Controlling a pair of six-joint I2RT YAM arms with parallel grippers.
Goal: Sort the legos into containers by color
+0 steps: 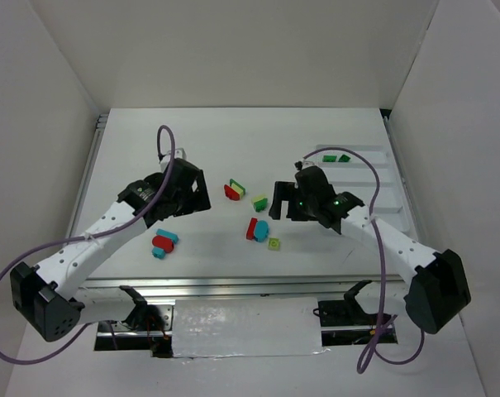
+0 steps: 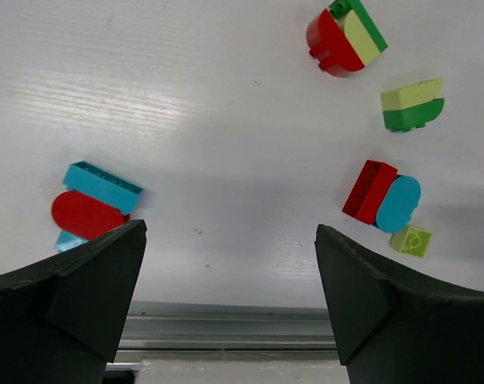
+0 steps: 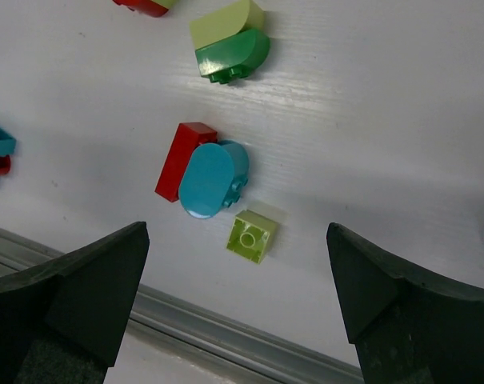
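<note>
Top view: loose legos [image 1: 251,228] lie mid-frame on the table [image 1: 208,149]. Two dark green ones [image 1: 336,157] sit in the tray's [image 1: 392,192] top compartment, upper right.

Left wrist: the left claw [image 2: 230,232] gapes wide and empty, with a red-cyan cluster [image 2: 86,212] lower left.

Right wrist: the right claw [image 3: 238,228] gapes wide and empty. A yellow-green brick [image 3: 251,237] lies lower centre, just below a cyan piece [image 3: 210,178].

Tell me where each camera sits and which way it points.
Top external: above and behind the arms, looking down on the table and white tray; both arms show, with the left gripper and right gripper.
Left wrist: on the left arm, looking down at the table, near rail at the bottom; its open fingers fill the lower corners.
Right wrist: same on the right arm; open fingers in the lower corners.
Shared: both wrist views hold the red brick touching the cyan rounded brick, beside the yellow-green square brick.
</note>
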